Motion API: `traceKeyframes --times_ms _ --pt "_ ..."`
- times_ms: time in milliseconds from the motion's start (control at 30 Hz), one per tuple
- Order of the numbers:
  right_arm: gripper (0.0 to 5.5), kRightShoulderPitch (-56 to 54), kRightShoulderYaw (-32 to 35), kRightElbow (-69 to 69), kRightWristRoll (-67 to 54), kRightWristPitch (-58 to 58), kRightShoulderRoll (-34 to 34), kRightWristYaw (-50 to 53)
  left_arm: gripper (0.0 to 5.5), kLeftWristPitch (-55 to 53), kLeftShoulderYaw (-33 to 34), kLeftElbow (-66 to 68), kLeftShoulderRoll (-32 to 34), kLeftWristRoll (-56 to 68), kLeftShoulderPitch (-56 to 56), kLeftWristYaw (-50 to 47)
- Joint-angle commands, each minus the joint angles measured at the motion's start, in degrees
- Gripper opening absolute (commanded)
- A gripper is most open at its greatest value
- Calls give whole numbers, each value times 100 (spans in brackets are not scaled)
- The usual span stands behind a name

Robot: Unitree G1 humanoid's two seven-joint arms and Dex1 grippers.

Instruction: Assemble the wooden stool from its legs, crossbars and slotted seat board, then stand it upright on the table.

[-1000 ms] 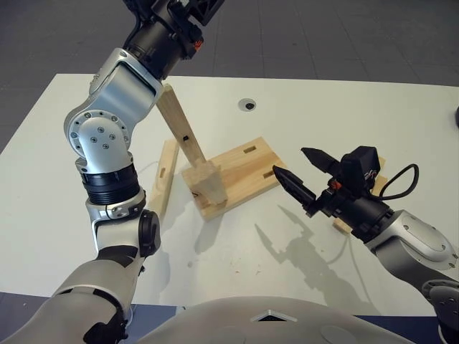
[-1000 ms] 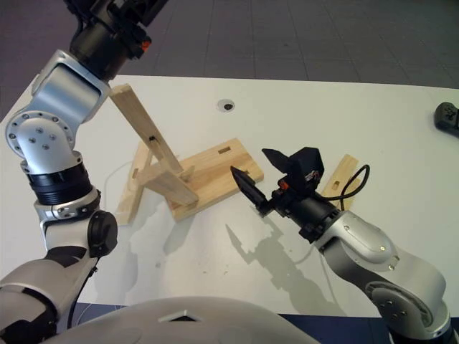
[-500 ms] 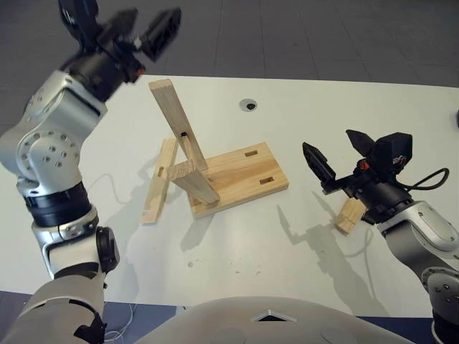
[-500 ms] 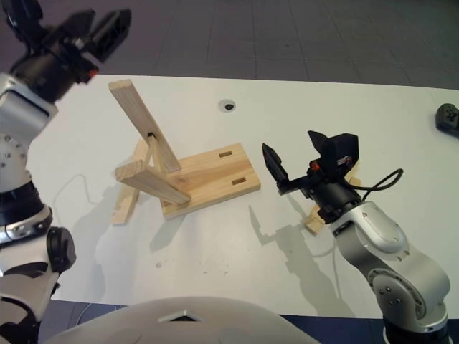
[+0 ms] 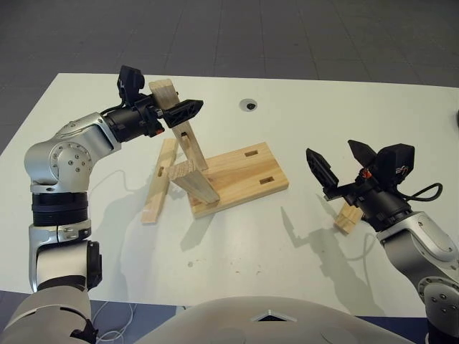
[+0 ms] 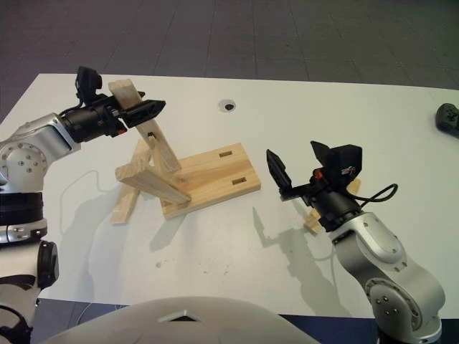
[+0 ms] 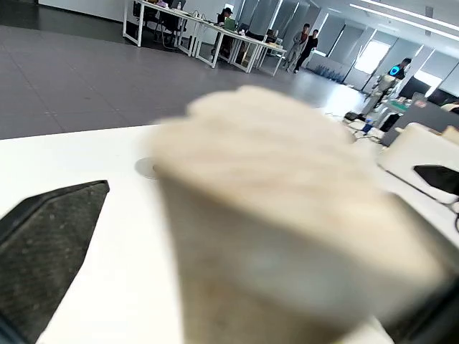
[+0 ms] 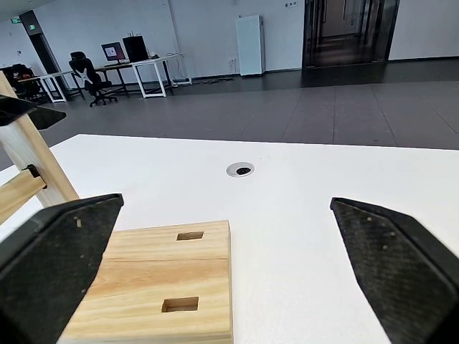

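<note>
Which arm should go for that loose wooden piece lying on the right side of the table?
Right. The right gripper hovers open right by the loose wooden piece, while the left gripper is across the table at the top of the leaning leg.

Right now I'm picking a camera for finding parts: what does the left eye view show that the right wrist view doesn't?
Left eye view: a loose leg lying flat left of the board, and a wood piece on the table by the right gripper. Right wrist view: desks in the room behind. Both: the board, the tilted leg and the hole in the table.
</note>
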State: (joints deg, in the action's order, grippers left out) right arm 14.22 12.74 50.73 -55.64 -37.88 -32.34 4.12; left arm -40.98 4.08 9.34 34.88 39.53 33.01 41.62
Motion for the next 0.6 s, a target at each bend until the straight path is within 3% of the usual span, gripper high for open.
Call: traceKeyframes --times_ms 33,233,367,600 --pt "539 -207 -160 -43 27 -87 70 -18 540 618 -441 906 -565 -554 859 409" --pt "539 -533 -399 -181 83 -174 100 -112 540 1429 -928 2561 -1690 -1231 1987 1001" --pt "539 -611 -509 -221 142 -208 118 -150 540 1925 -1069 3351 -2095 -1649 2433 1304" --pt "539 -332 -452 -623 1088 -434 -146 -57 540 2078 53 3144 -1995 -1330 2658 574"
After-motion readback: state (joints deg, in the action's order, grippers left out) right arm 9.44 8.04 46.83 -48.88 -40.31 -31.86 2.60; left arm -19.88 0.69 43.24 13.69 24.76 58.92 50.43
